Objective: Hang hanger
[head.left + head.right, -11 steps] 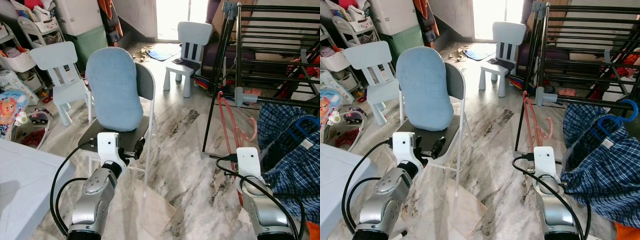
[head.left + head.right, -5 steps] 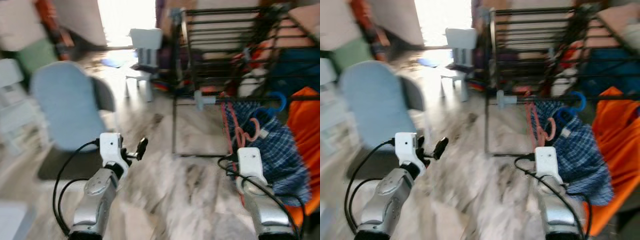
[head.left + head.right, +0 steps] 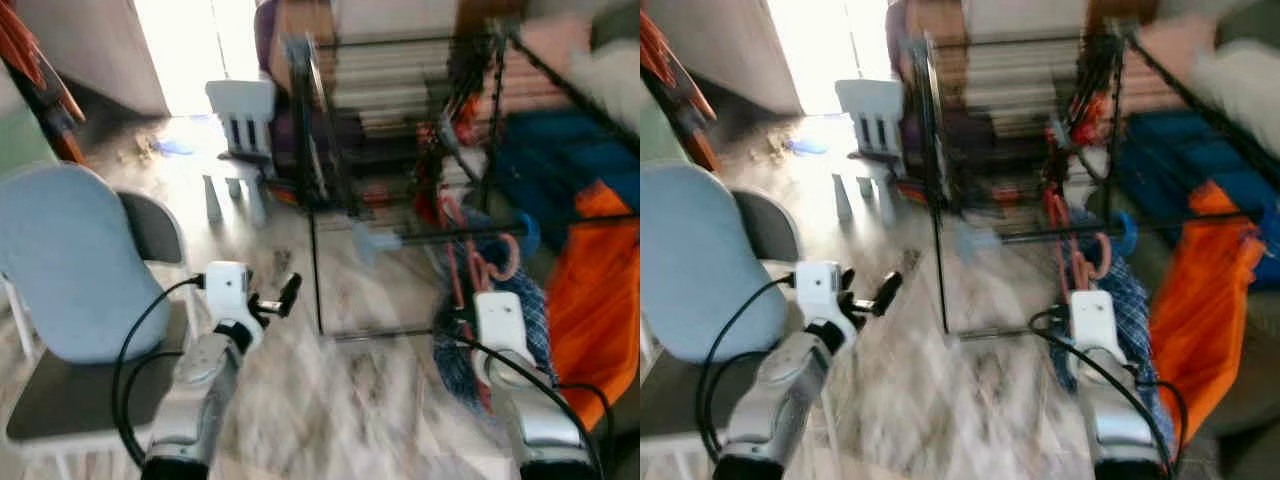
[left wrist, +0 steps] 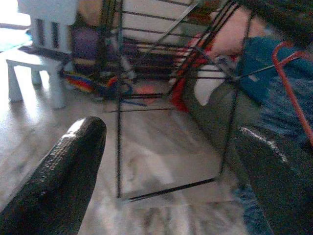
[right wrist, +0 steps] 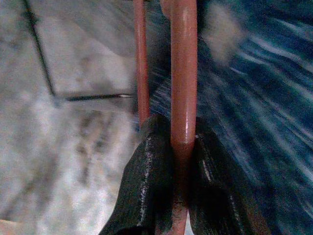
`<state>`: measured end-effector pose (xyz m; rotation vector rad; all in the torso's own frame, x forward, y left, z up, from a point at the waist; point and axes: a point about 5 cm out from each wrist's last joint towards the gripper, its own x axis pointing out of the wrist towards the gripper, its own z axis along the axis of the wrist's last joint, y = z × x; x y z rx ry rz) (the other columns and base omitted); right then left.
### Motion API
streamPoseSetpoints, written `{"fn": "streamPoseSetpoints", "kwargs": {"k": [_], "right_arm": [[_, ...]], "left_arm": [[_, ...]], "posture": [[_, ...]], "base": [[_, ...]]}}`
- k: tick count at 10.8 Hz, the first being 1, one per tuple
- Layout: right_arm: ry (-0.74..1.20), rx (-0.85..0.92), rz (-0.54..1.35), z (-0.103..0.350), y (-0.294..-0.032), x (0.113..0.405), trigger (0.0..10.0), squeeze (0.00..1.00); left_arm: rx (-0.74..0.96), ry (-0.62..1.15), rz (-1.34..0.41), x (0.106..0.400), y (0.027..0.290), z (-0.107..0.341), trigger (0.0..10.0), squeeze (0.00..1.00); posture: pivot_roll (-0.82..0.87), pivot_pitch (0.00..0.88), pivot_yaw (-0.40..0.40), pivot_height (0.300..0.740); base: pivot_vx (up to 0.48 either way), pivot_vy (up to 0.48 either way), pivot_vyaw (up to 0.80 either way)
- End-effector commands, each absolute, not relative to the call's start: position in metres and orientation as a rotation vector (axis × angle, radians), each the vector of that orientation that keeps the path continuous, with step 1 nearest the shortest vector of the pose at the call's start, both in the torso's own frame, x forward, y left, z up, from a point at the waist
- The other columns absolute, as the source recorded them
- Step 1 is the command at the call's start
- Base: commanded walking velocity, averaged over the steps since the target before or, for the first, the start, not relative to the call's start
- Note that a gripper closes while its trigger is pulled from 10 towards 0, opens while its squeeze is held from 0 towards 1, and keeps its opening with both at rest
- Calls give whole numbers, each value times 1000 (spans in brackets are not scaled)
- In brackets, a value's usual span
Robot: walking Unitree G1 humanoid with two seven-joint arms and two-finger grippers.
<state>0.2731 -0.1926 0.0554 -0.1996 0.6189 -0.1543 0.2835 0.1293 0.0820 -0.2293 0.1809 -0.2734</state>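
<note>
**Red hanger held up beside black drying rack**

Before a black metal clothes-drying rack (image 3: 400, 120) on a marbled stone floor (image 3: 370, 390), in the blurred left eye view, a thin red plastic hanger (image 3: 462, 262) is seen rising from the right gripper (image 3: 470, 300), its hook near the rack's lower rail. A blue checked garment (image 3: 500, 300) and an orange cloth (image 3: 590, 300) are draped just beside it. The left gripper (image 3: 275, 300) is held out over the floor with its fingers spread, beside a grey chair with a pale blue cushion (image 3: 60, 260). A small white child's chair (image 3: 235, 135) is seen farther back.

In the left wrist view, the two black fingers (image 4: 63, 186) are shown wide apart with only the rack and floor between them.

In the right wrist view, the red hanger's bar (image 5: 184, 73) is shown clamped tightly between the two black fingers (image 5: 146, 191), with the checked garment alongside.
</note>
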Motion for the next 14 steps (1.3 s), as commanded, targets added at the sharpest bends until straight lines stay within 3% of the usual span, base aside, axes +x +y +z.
{"fn": "streamPoseSetpoints", "kwargs": {"k": [1, 7, 14], "right_arm": [[616, -196, -126, 58, -189, 274, 10000, 0], [605, -174, 52, 59, -162, 275, 10000, 0], [598, -138, 185, 80, -125, 308, 10000, 0]], "left_arm": [[-226, 173, -263, 287, 130, 86, 10000, 0], [-213, 185, -253, 288, 130, 85, 10000, 0], [-218, 196, -248, 289, 129, 86, 10000, 0]], "posture": [[-268, 0, 47, 740], [-265, 0, 52, 740], [-250, 0, 56, 740]], "base": [[0, 0, 0], [0, 0, 0], [0, 0, 0]]}}
